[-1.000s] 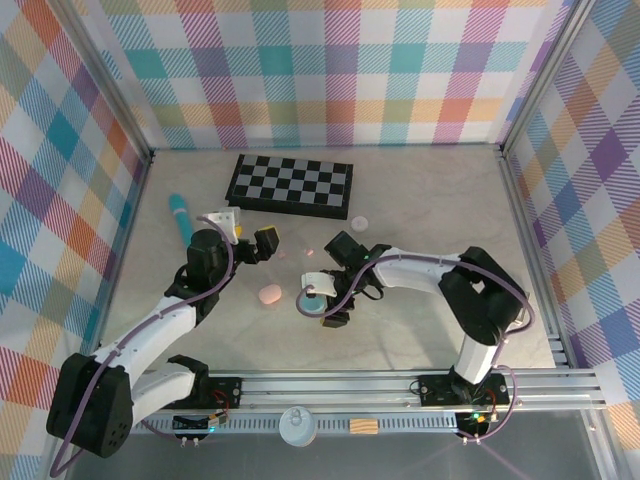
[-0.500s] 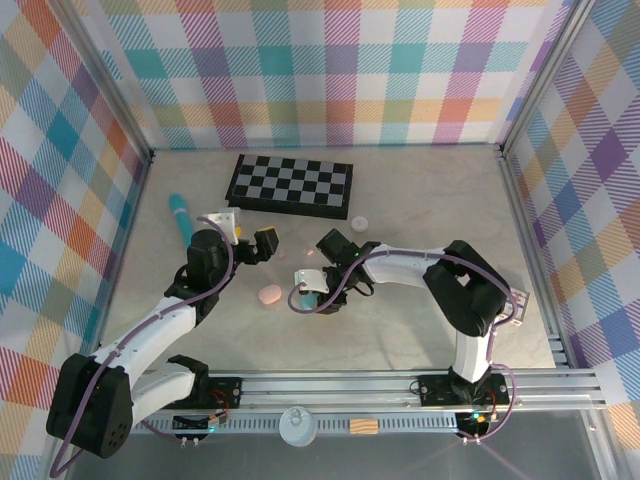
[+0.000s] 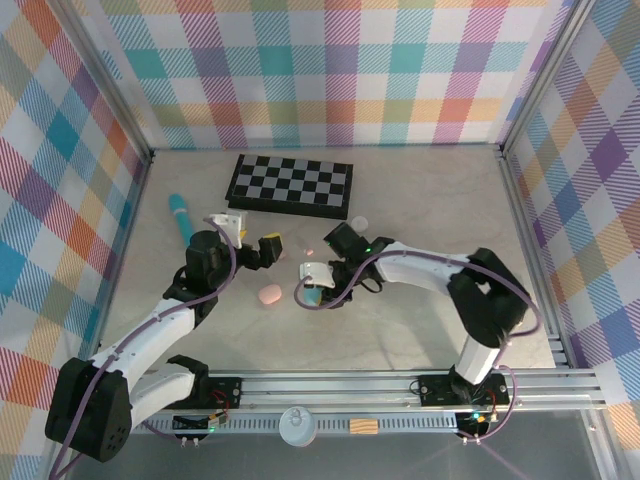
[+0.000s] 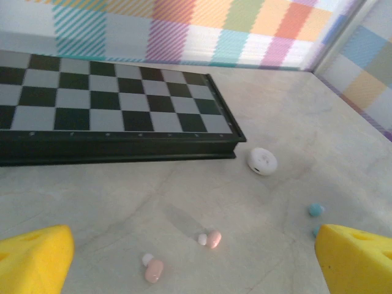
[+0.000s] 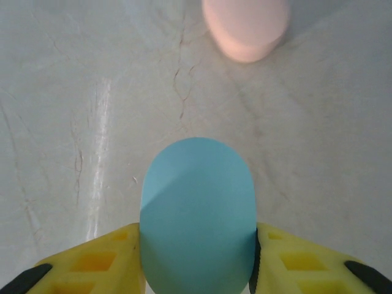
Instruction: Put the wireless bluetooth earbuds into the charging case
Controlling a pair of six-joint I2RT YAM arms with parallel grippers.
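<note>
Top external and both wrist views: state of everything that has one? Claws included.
left claw: open, empty.
right claw: shut on the blue case.
blue case: lid shut, gripped at both sides.
pink case: lid shut, loose on the table.
white case: lid shut, beside the chessboard.
chessboard: folded shut, flat.
pink earbuds: loose on the table, outside any case.
blue earbuds: loose, outside any case.

A pale, marbled beige counter (image 3: 430, 210) sits inside a three-sided booth. Its walls (image 3: 330, 70) are panels printed in a pastel plaid of teal, orange, purple and yellow. Silver metal posts (image 3: 112, 95) mark the back corners. A grooved metal rail (image 3: 350, 383) runs along the near edge. The light is soft and even.
</note>
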